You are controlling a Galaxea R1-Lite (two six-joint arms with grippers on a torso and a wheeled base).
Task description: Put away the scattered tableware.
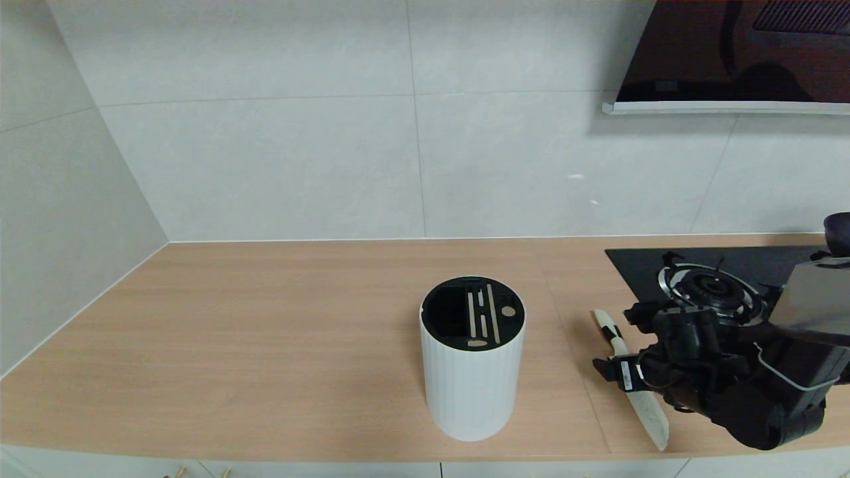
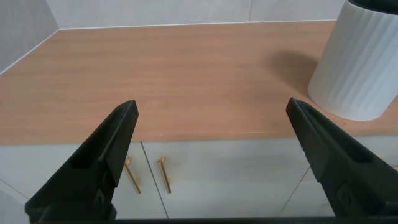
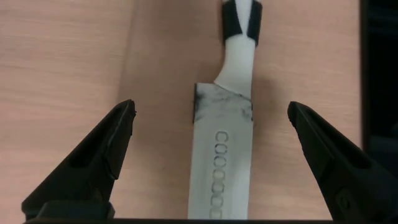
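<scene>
Black fingers (image 3: 118, 155) of the right tool (image 3: 210, 109) stand spread wide on either side of a white knife (image 3: 224, 155) with a pale blade and a black-banded white handle. They hold nothing, and the blade lies in the gap between them, clear of both. The knife rests flat on the light wooden surface (image 1: 299, 332), to the right of a white ribbed cylindrical holder (image 1: 471, 378), near it but apart.

The right wrist view picks out a dark smudge at the blade's heel and a row of small ovals along the blade. The head view gives the knife's lie: its handle points toward the wall and its tip toward the surface's front edge. It also shows the holder's black top, cut with three long slots beside a larger opening. The left wrist view shows the holder's ribbed wall and base standing on the wood, and brass cabinet pulls (image 2: 163, 174) below the front edge.

Counted, there is one knife, one holder, two brass pulls and one burner ring (image 1: 707, 285) on a black hob, right of the holder and farther back.

The left tool (image 2: 211, 107) hangs on the near side of the holder, out past the surface's front edge. Its fingers are wide apart and empty.
</scene>
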